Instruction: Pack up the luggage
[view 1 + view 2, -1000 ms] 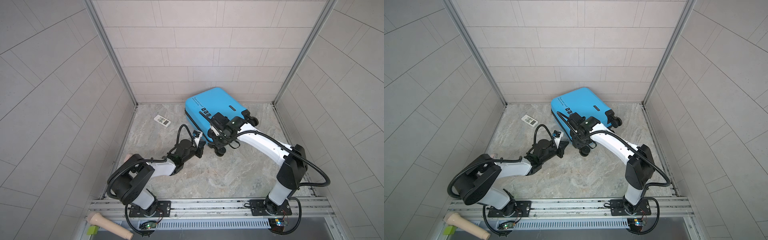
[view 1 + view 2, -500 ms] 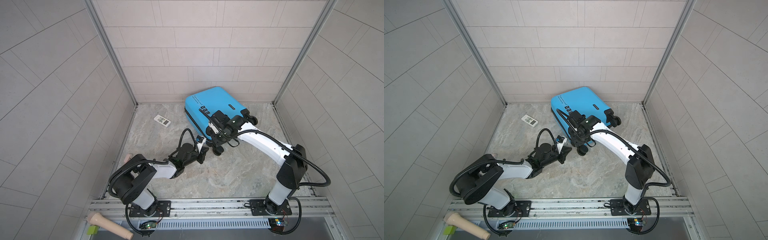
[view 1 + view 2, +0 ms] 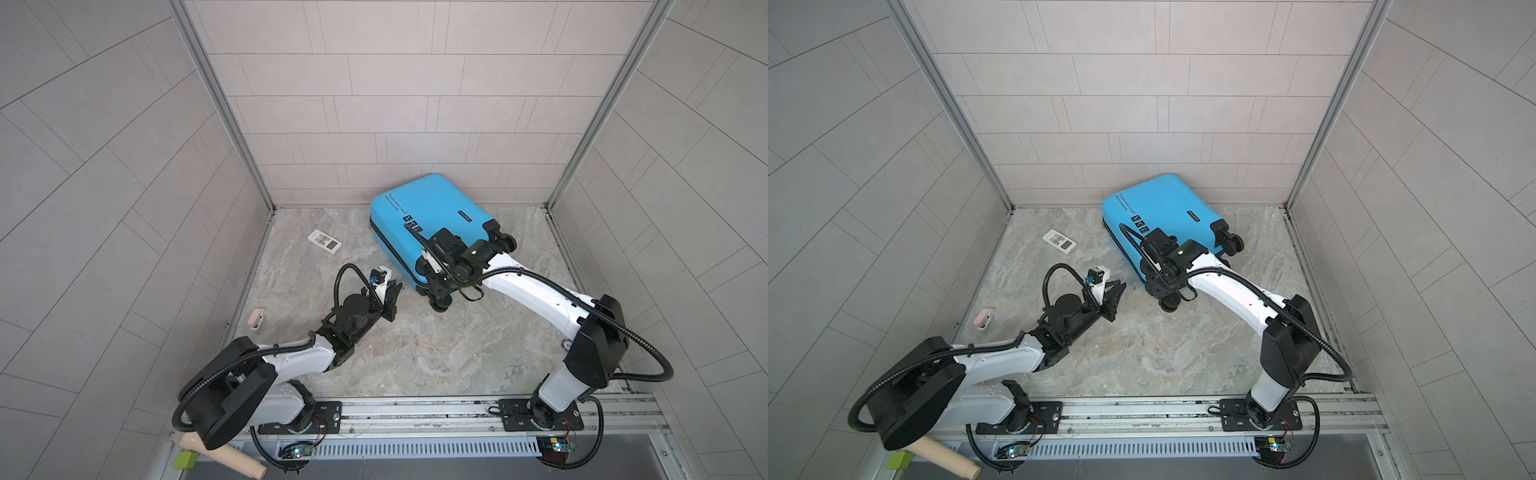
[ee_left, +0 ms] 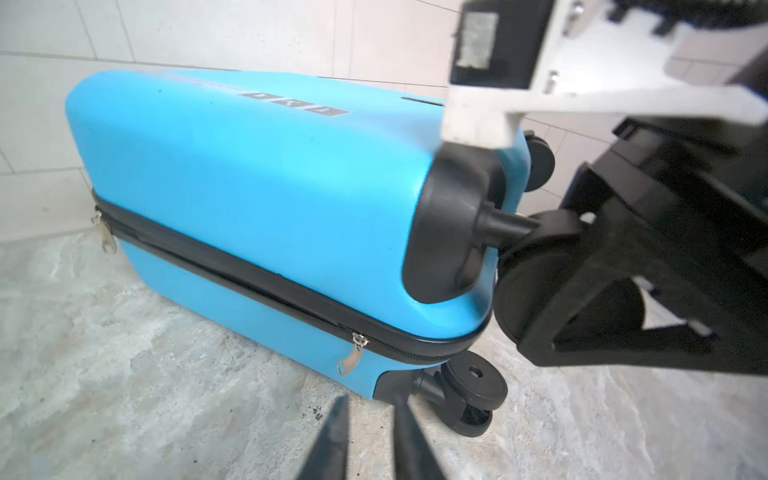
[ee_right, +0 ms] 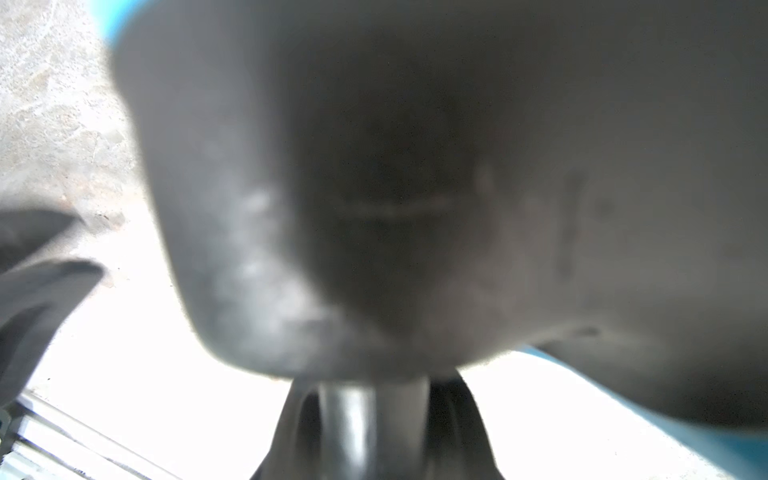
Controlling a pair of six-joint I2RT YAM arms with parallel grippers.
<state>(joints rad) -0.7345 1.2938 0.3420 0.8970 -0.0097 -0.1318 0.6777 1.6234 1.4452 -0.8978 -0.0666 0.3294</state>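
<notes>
Marble floor [image 3: 415, 353]; right gripper [image 4: 540, 274] clamps luggage wheel [image 4: 513, 303]; wrist view blurred.

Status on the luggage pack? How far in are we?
Done: the luggage lies flat and closed, zipper looks shut along the visible edge. In hand: right tool clamps a caster wheel; left tool is open, empty, off the case. Left: a white remote and a pink item lie on the floor outside; if they belong inside, reopening is needed.

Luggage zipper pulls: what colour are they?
Silver metal zipper pulls, hanging from the black zipper on the blue luggage. They show best in the left wrist view.
</notes>
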